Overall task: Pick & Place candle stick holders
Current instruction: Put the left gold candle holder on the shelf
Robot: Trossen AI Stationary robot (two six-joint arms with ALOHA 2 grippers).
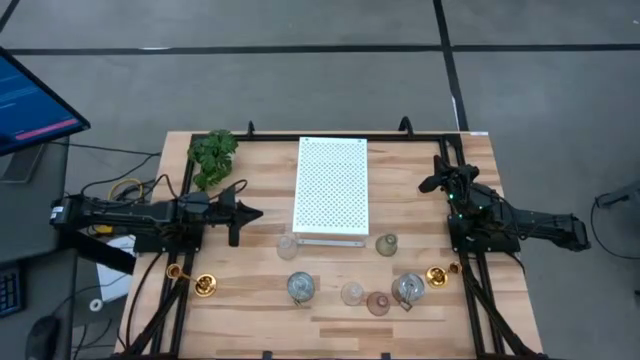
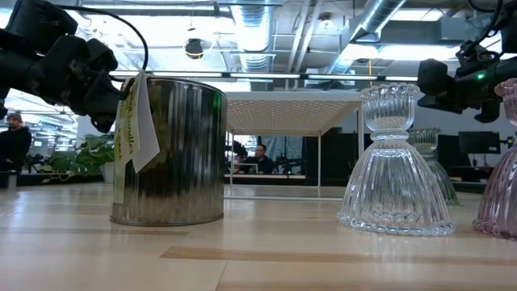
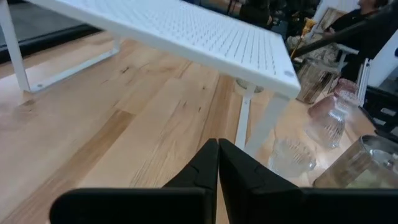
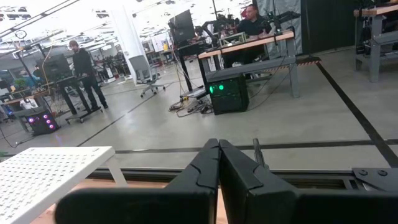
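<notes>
Two gold candle sticks show in the high view, one near the table's left edge and one near its right edge. Several small glass cups stand on their bases near the front: clear, greenish, silvery, clear, pinkish, silvery. My left gripper is shut and empty, left of the white board, above the table. My right gripper is shut and empty at the table's far right. The wrist views show each pair of fingers closed, left and right.
A white dotted board on legs stands at the middle back. A leafy green plant lies at the far left corner. Black frame rails run along the table's edges. People stand in the room beyond.
</notes>
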